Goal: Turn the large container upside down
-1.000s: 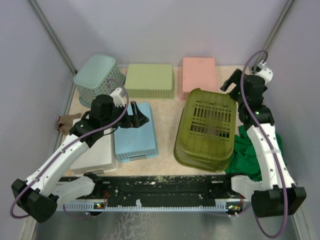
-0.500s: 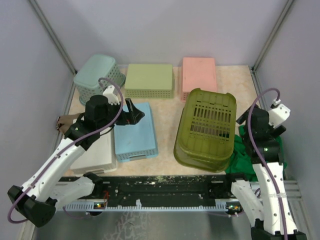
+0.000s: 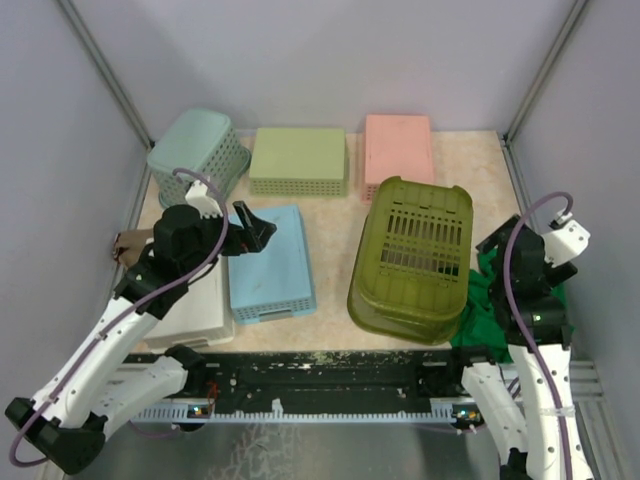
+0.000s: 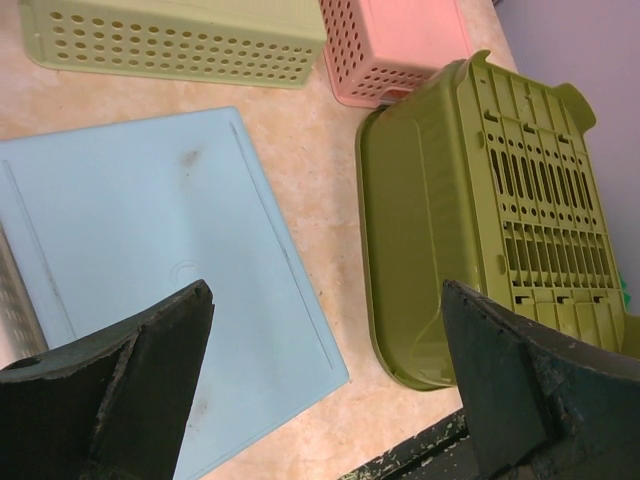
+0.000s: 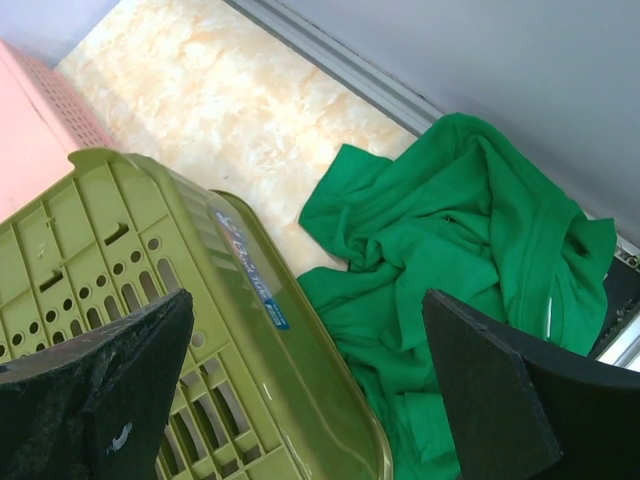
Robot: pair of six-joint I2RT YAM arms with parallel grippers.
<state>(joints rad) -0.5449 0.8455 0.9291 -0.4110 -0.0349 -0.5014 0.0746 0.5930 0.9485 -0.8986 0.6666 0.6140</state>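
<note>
Now that left hand (image 3: pixel 252 230) and right hand (image 5: pixel 308 310) have backed off, wide open and empty, large container (image 3: pixel 412 255) sits base-up near worktop's (image 3: pixel 335 230) right edge: looks done.

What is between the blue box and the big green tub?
Nothing: only bare table shows between the blue box and the large container, clearest in the top view.

Olive slotted large container (image 3: pixel 412 255), green cloth (image 5: pixel 460 250), blue basket (image 3: pixel 270 265).
</note>
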